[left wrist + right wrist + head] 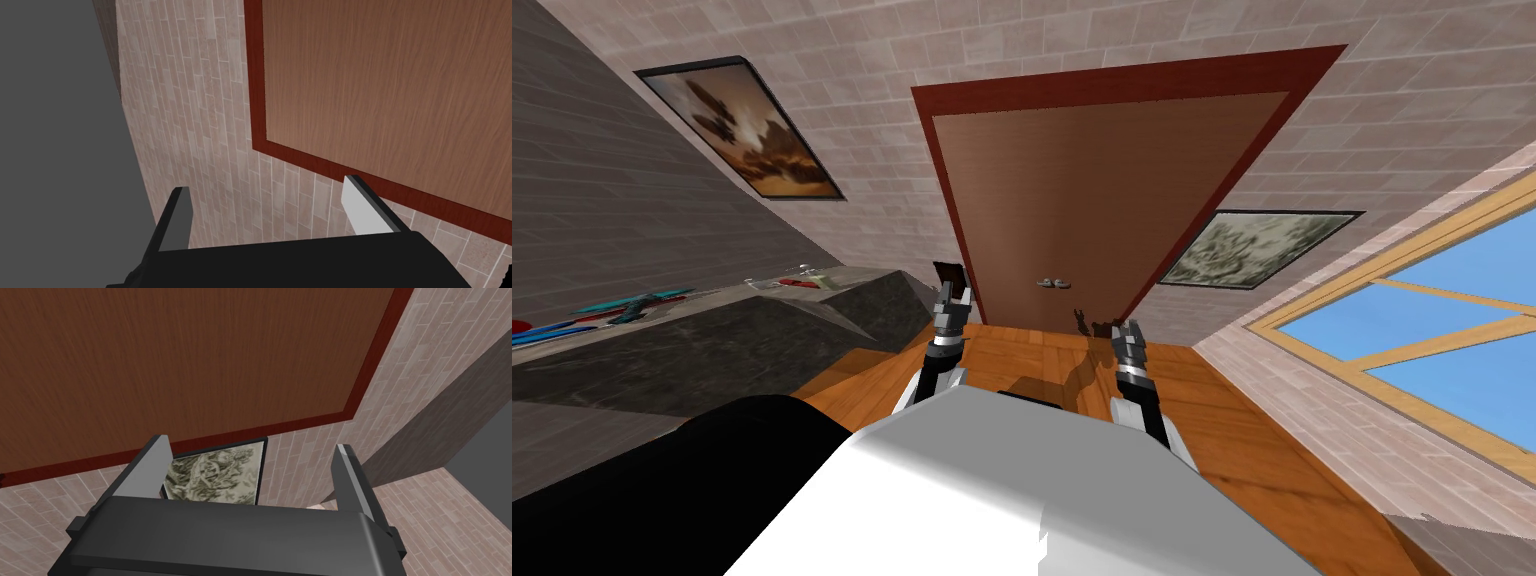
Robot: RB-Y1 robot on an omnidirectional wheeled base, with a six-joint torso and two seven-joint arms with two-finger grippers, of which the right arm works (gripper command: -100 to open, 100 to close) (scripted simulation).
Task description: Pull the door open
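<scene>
A brown door (1102,190) in a dark red frame (937,170) stands shut straight ahead. Its small grey handle (1053,283) sits low on the panel. My left gripper (951,276) is raised to the left of the handle, near the frame's edge, apart from it. The left wrist view shows that gripper (267,195) open and empty, facing the door (390,90) and the brick wall beside it. My right gripper (1125,327) is below and to the right of the handle. It is open and empty in its wrist view (250,460), pointed at the door (175,363).
A dark counter (712,340) with small tools on it runs along the left wall. Framed pictures hang to the left (747,125) and right (1257,245) of the door. A window (1442,330) is on the right wall. Wooden floor (1012,350) lies before the door.
</scene>
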